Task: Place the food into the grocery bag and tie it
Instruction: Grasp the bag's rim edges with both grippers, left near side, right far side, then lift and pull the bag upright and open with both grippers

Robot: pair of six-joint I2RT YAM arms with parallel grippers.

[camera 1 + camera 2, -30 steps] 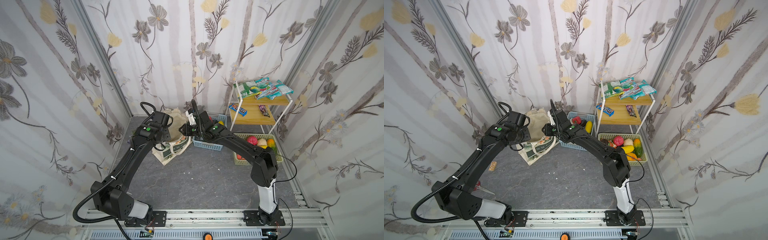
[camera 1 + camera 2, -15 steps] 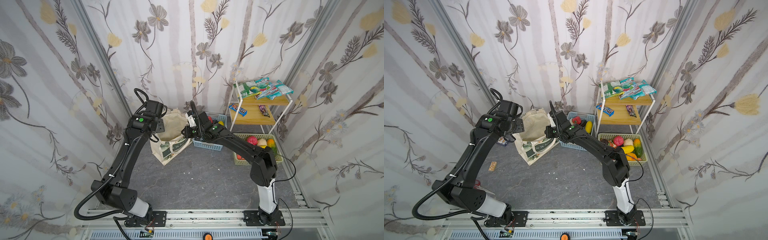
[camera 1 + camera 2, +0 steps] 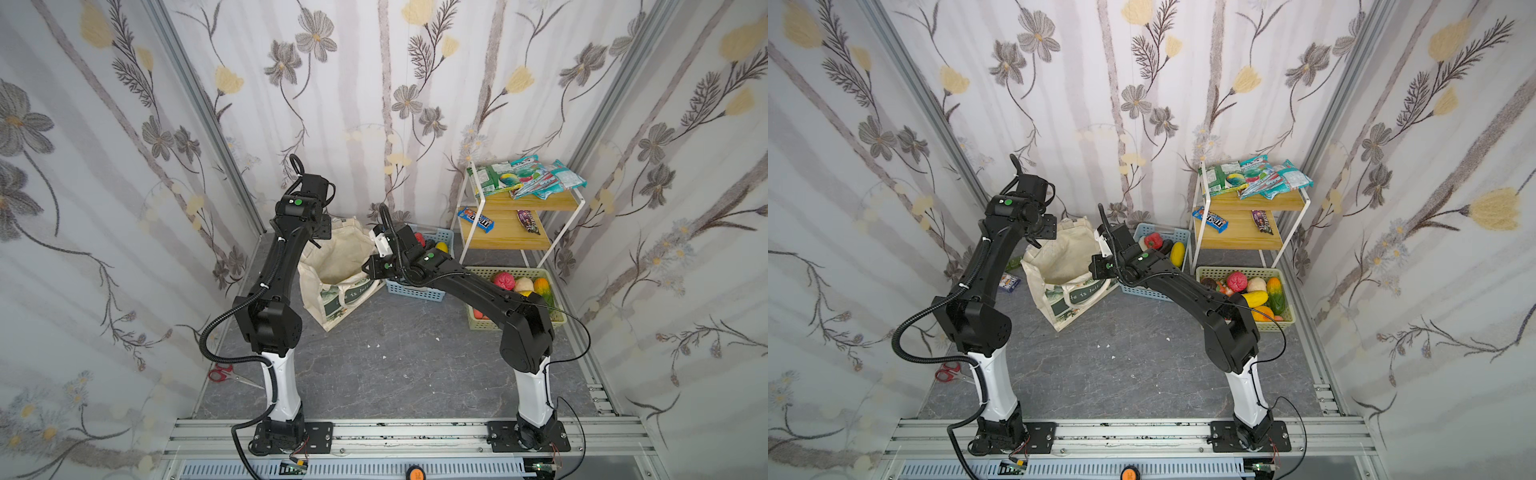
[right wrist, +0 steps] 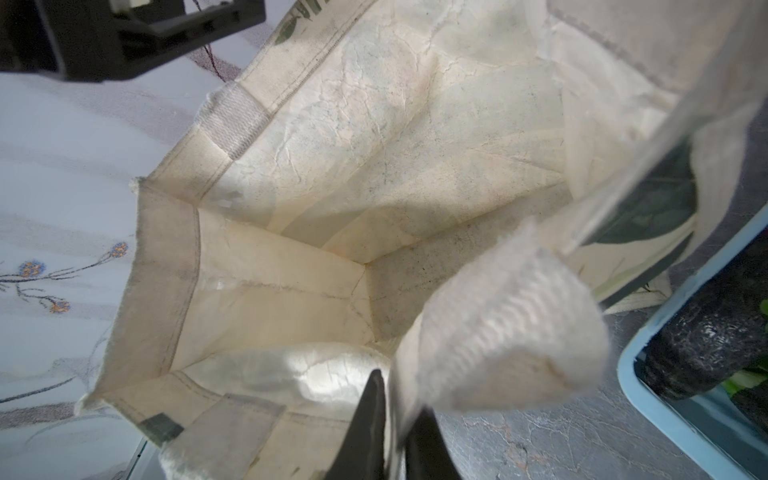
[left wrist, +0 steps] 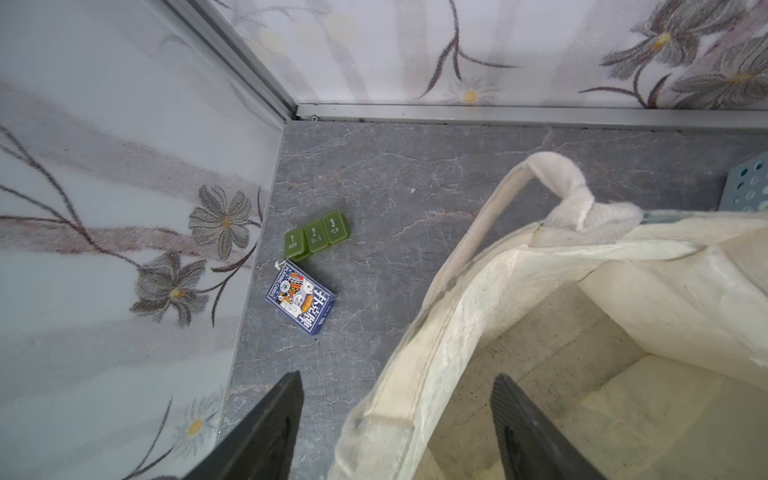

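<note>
My left arm has swung back off the grocery bag [image 3: 340,266] toward the corner, and my left fingers [image 3: 1037,239] now stand wide and empty above its far rim. My right fingers [image 3: 1095,269] have closed, pinching the rim by a handle [image 4: 511,316]. The bag stands open and empty on the surface, with the food [image 3: 1237,281] apart in both baskets and on the shelf. With only one side held, I judge the loose rim may slump shut, or a tug may tip the bag.

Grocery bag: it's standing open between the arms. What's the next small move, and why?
Probably lift the left gripper clear and send it to the blue basket for food. Its jaws stand open and empty astride the rim of the grocery bag; the right gripper is shut on its handle.
</note>
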